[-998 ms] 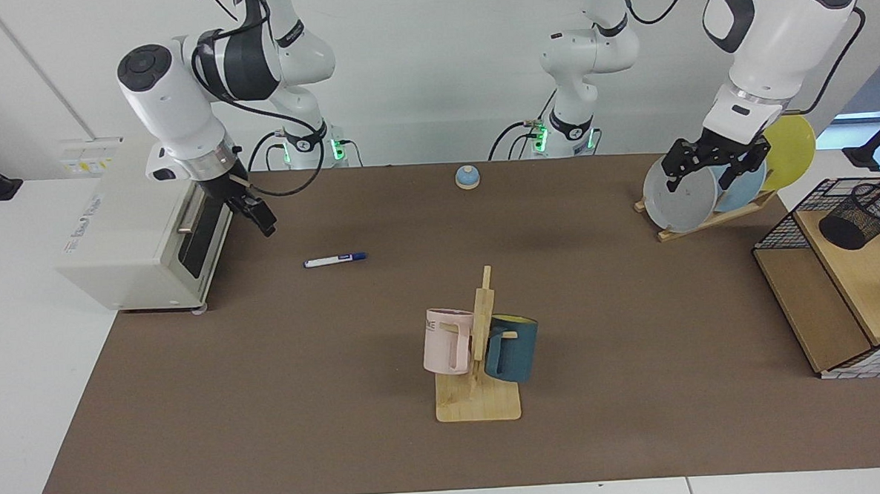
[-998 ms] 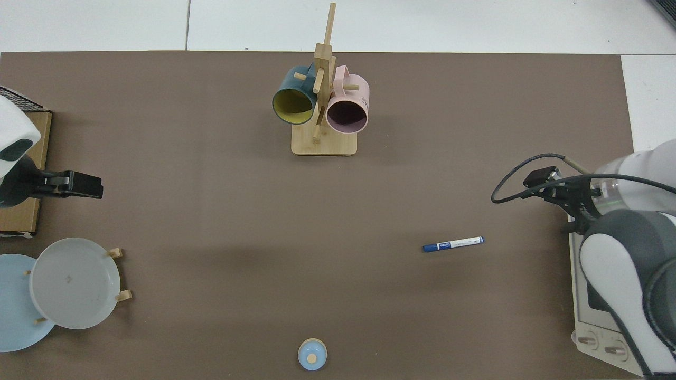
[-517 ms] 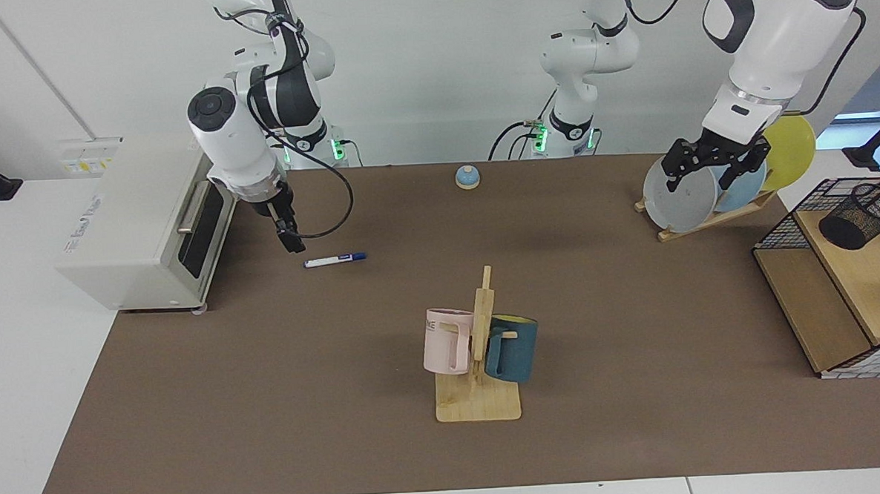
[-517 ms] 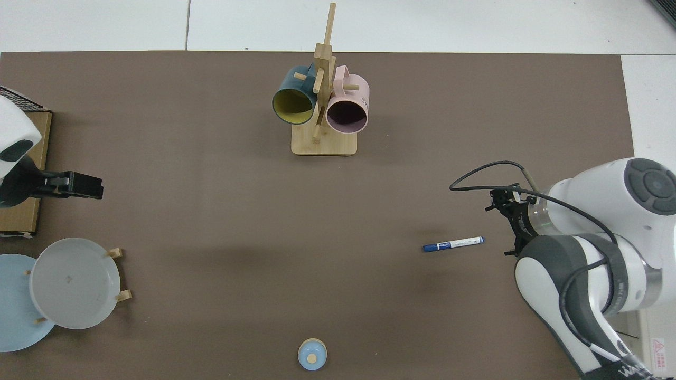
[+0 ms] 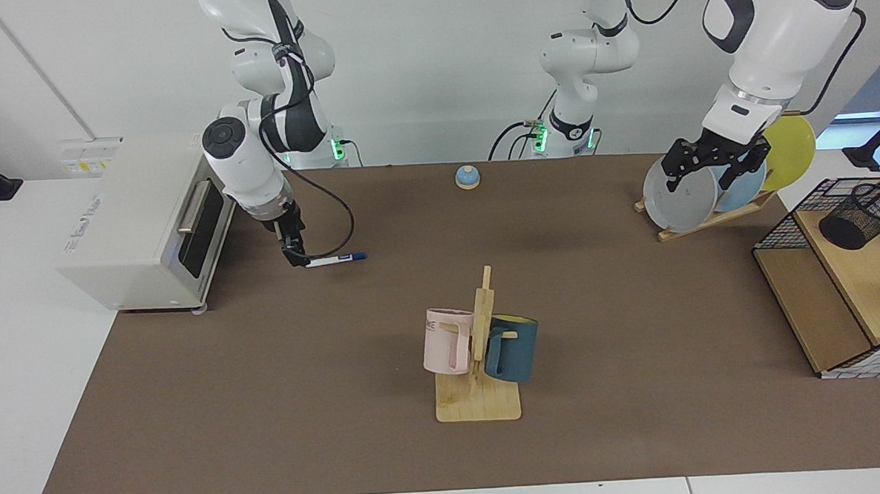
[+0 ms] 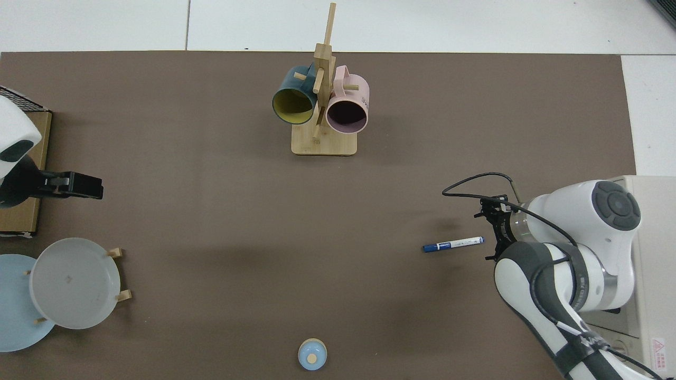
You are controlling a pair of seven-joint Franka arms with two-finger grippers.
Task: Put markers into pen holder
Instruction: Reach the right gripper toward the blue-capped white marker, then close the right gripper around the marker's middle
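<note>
Since a second ago the right hand [image 5: 295, 255] is coming away from the toaster oven [image 5: 134, 223] and dropping to the white end of the marker [image 5: 334, 260], at left of centre in the facing view; the marker itself is lying flat where it lay, blue cap pointing toward the frame's middle. That hand is gaping wide, though the tips are showing edge-on from the front. The left hand [image 5: 710, 168] is waiting at upper right, spread open in front of the plates [image 5: 679, 196] and holding nothing. The holder [image 5: 862, 217] is standing on a wooden shelf of the wire basket [image 5: 784, 224] at the far right edge, well apart from the marker. The risk, as I judge it, is the hand closing on the very end of a slim round pen: it may roll or pivot out, or hang tilted. Counting: one marker, one holder, two mugs [image 5: 448, 341] on one wooden tree, three plates in one rack, one small blue bell [image 5: 467, 176], one oven.
</note>
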